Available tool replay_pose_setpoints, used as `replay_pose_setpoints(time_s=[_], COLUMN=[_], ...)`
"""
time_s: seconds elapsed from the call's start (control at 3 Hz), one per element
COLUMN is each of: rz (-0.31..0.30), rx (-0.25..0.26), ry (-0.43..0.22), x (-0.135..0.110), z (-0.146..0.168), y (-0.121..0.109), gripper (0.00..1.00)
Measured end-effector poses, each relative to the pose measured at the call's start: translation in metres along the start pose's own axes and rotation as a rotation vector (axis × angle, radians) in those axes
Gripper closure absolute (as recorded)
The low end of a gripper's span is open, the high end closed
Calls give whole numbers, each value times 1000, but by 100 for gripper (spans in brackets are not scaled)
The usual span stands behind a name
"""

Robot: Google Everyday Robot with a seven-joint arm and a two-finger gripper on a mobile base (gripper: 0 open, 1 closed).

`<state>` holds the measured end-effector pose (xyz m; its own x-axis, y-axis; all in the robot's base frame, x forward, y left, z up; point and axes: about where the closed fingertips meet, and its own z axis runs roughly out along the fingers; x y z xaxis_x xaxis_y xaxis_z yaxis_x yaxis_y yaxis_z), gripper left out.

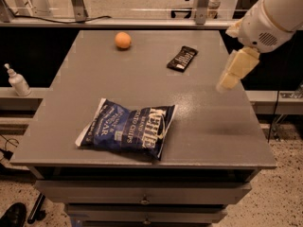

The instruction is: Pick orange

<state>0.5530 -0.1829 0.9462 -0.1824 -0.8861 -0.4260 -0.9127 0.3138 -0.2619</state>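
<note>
Above the grey table [213, 126], right edge: pincer [229, 77].

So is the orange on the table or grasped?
On the table: orange at its far side; the gripper hangs apart near the right edge.

Likely a lab: grey drawer table [94, 79], metal frame legs [78, 1], speckled floor [284, 197]; gripper [228, 81] above table's right edge.

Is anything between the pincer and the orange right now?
The pincer hangs over the right side of the table. A flat dark snack bar lies roughly on the line to the orange; the chip bag sits clear, nearer the front.
</note>
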Motion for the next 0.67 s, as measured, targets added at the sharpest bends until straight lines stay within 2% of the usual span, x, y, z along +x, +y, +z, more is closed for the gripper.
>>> replay_pose_setpoints(time_s=[0.33,0.67], rz=[31,114], rx=[39,93], ry=[-79,-194], x=[-27,-62], z=[30,59], y=[-28,-54], gripper=[0,0])
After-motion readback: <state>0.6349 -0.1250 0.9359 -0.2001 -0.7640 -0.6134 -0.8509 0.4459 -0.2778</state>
